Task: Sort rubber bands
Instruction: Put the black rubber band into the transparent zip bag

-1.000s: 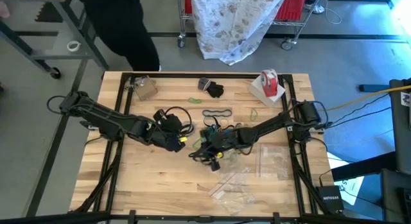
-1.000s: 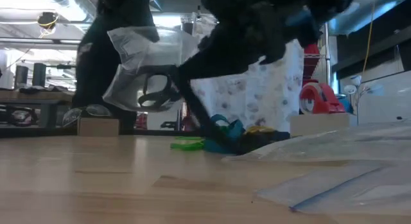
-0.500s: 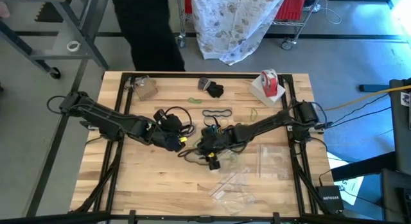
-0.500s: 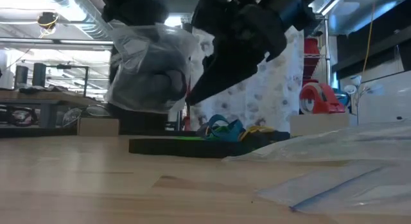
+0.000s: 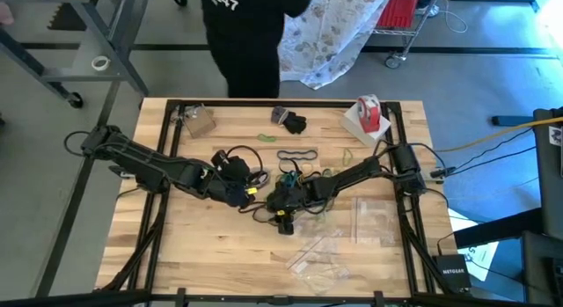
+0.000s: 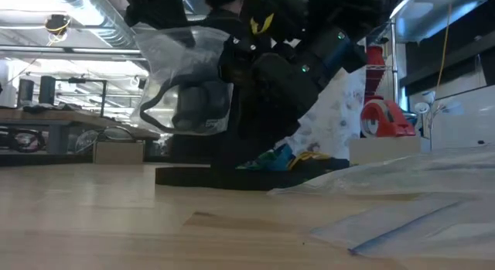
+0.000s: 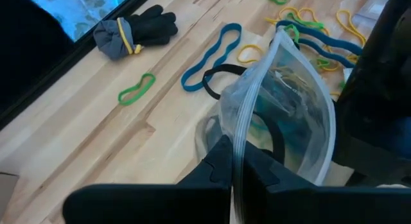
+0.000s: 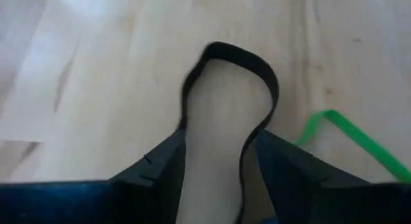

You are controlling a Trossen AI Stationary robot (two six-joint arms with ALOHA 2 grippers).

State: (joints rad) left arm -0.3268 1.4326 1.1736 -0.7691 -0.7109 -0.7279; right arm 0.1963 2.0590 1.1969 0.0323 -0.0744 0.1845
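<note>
A pale wooden bench framed in black rails stood on a grey workshop floor, with metal racks along the far side. A person in a dark top stood at the bench's far edge beside a patterned plastic sheet draped over a wire cart.

At far left on the bench lay a small cardboard piece. The left arm reached in from the left edge, its left end effector pinched together on the rim of a clear plastic bag that held a few bands. Toward the far edge lay a dark glove and a small green band; a blue band and yellow bands lay near the bag.

At centre sat the main tangle of rubber bands, teal, green, black and tan, with one black loop just beyond it. The right arm stretched across from the right edge, and its right end effector stood low over the wood just before the pile, fingers apart on either side of a black band lying flat, a green band just beside it.

Further right, a red-and-white tape roll stood near the far corner, and more clear bags lay flat toward the near edge.
</note>
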